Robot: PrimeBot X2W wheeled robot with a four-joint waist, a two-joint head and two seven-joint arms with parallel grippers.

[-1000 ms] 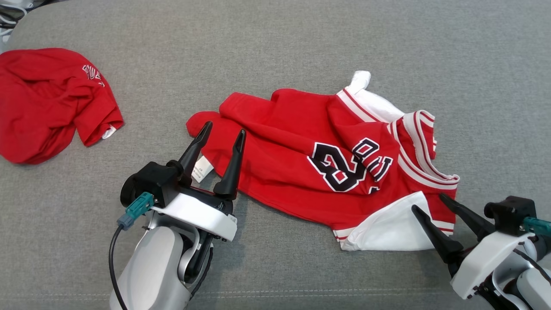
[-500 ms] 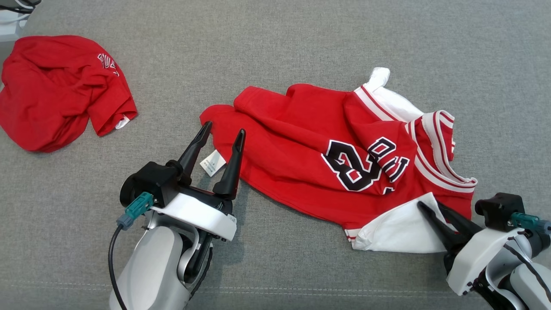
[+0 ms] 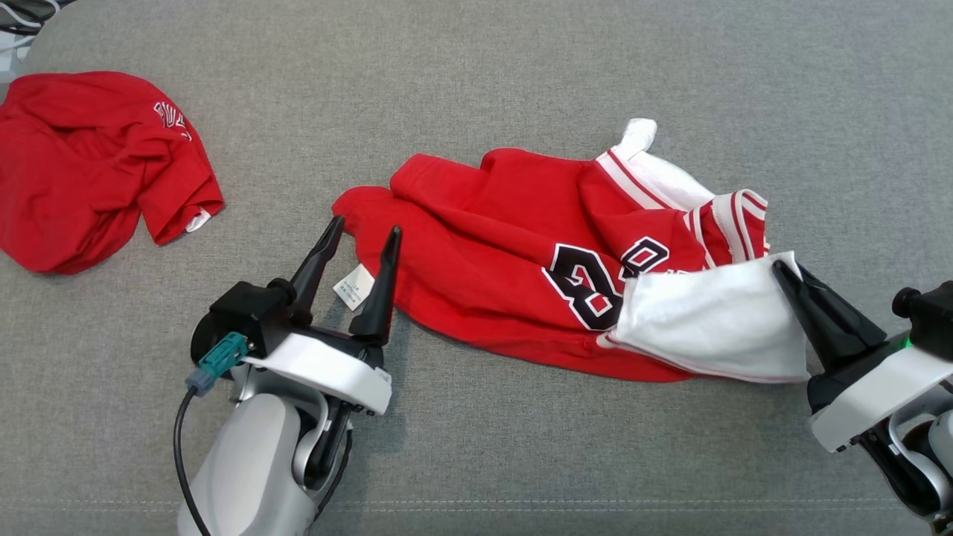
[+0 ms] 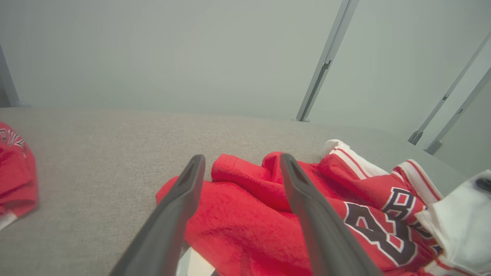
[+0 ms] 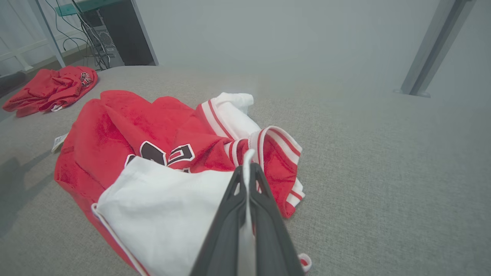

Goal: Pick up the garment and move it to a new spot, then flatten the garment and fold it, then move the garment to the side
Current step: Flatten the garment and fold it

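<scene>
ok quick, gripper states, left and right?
Left gripper: open, holding nothing, at the edge of the red jersey.
Right gripper: closed on the white panel of that jersey.

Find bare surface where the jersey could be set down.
Free: grey surface beyond the jersey, and the near strip between left gripper and right gripper. Crowded: far left, by the second red garment.
</scene>
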